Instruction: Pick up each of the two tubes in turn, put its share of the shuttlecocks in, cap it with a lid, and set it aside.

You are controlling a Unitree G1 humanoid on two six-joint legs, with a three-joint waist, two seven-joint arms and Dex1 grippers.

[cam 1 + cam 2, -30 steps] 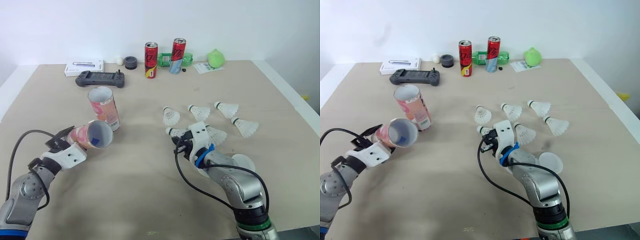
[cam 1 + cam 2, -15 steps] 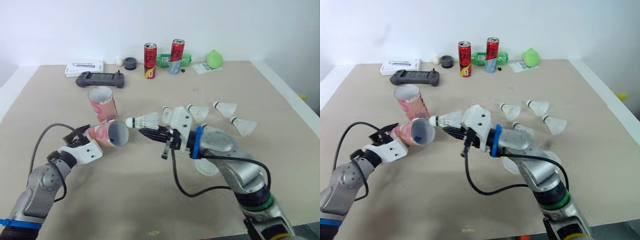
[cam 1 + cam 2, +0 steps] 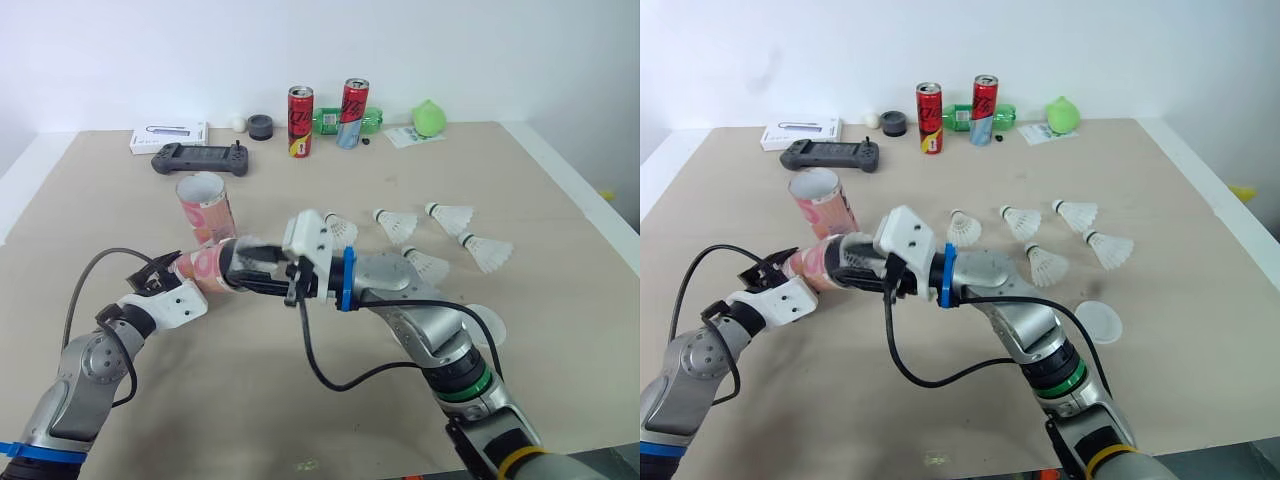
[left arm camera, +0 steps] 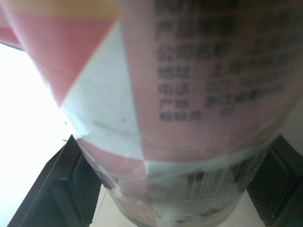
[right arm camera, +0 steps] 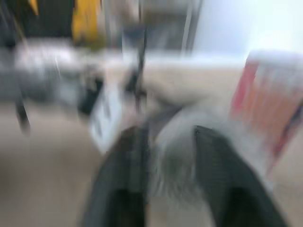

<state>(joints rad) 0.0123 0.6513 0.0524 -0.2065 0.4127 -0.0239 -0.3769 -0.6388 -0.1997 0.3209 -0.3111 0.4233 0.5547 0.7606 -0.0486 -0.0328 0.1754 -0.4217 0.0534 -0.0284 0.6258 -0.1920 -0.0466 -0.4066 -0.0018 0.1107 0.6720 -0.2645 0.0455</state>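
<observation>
My left gripper (image 3: 168, 274) is clamped on the light cardboard tube (image 3: 208, 268), held tilted; my right gripper (image 3: 250, 272) pinches a shuttlecock (image 5: 171, 156) at its open mouth. Feathers probably crush easily, so I'd pinch lightly near the stiffer base

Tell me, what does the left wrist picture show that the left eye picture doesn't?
Left wrist view: the small printed text on the pink tube, seen close up, with a black finger on either side of it. Left eye view: the right tool holding a shuttlecock at the tube's mouth, a second tube standing upright, loose shuttlecocks, a lid and cans. Both: the tube gripped in the left tool.
</observation>
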